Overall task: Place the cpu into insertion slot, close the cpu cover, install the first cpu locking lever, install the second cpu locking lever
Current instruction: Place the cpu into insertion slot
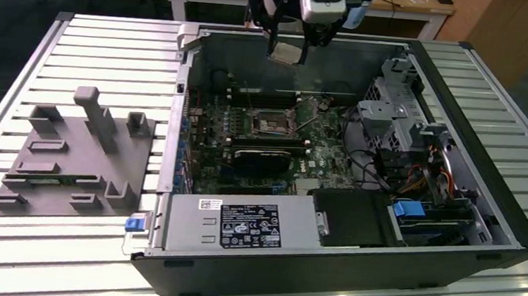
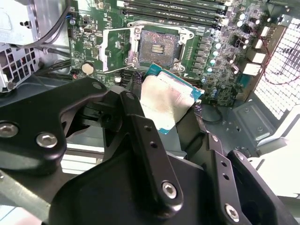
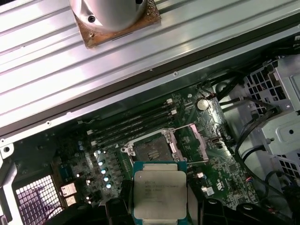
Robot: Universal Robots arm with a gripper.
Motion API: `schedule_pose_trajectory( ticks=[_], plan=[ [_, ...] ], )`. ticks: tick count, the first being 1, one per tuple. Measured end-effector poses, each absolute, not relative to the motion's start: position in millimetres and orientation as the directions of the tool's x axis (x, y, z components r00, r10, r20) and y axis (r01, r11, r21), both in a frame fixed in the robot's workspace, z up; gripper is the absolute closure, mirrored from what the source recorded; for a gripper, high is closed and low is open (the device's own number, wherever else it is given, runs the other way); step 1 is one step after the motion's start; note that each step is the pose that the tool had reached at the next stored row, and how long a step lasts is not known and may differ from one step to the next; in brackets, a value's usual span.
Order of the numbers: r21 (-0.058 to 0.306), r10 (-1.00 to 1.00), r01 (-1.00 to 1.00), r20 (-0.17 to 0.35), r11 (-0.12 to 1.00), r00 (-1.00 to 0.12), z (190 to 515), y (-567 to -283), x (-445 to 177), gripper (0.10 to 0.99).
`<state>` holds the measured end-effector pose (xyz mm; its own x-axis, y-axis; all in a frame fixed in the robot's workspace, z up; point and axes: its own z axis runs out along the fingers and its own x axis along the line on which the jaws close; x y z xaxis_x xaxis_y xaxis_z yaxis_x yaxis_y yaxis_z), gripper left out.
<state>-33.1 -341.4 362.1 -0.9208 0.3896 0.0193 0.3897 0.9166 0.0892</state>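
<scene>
- I am gripping the cpu (image 2: 171, 101) in my pincer (image 2: 164, 110). The jaws are closing on two opposite edges of the chip, and one black finger (image 2: 132, 107) is pressing against its side.
- I am judging the cpu as light, stiff and flat, but fragile. The metal face tolerates contact, while the green-rimmed underside probably does not.
- I am therefore treating the bare edges as the only sound place to hold it. The edges are thin and smooth, so a slip under a loose grip seems possible.
- I am carrying the chip in the air with its pale metal face (image 3: 159, 194) turned toward the first wrist view.
- I am holding the arm high, with the wrist pointing down. In the exterior view the pincer (image 1: 288, 45) and the cpu (image 1: 285, 53) are hanging above the far edge of the computer case (image 1: 330, 266), well clear of the board.
- Beyond the chip, the insertion slot (image 2: 158, 46) is lying uncovered near the middle of the green circuit board (image 3: 220, 173), just beside the memory slots (image 3: 136, 119). Nothing is sitting in it.
- The cpu cover (image 2: 112, 49) is lying swung open at one side of the slot, so the cover is not yet closed.
- Farthest out, the slatted table (image 1: 111, 44) is carrying the case.
</scene>
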Motion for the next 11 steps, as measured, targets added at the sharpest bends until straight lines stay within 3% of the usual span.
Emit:
schedule_pose_trajectory(
  ticks=[11],
  plan=[
    [0.089,0.451,0.451,0.019,0.888,-0.892,361.8,-341.4,-33.1,0.541]
  ],
)
